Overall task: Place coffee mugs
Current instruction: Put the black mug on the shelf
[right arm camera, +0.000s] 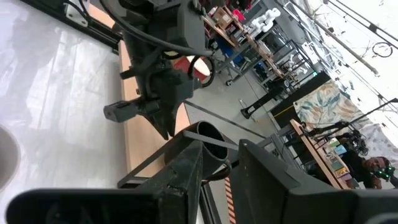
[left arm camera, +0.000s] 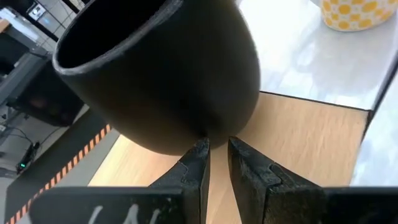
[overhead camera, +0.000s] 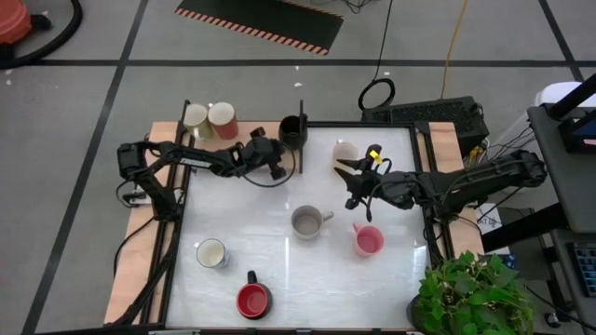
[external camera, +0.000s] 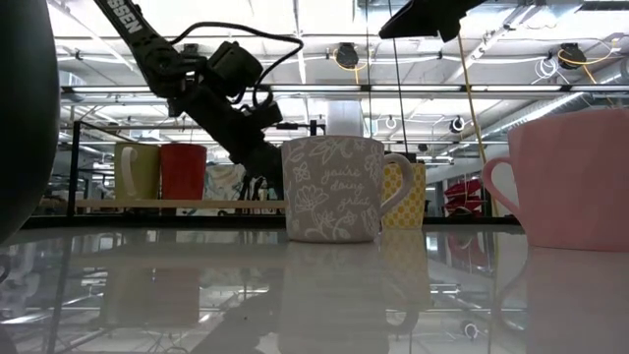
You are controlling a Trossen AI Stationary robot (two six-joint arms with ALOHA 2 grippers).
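From my feed: white table top (overhead camera: 279, 270) with wood side boards (overhead camera: 130, 270) inside a black frame (overhead camera: 172, 251). Potted green plant (overhead camera: 466, 293) at the table's near right corner. Black box of electronics (overhead camera: 438, 116) just past its far right corner, coiled black cable (overhead camera: 377, 93) on the floor beside that. Hazard-striped black mat (overhead camera: 261, 20) well beyond the far edge. Red vacuum-like thing (overhead camera: 14, 28) off the far left, mostly cropped.

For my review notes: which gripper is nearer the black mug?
Left. The left gripper is nearly shut just beside the black mug at the table's far edge; the right gripper hangs over mid-table, clearly farther away.
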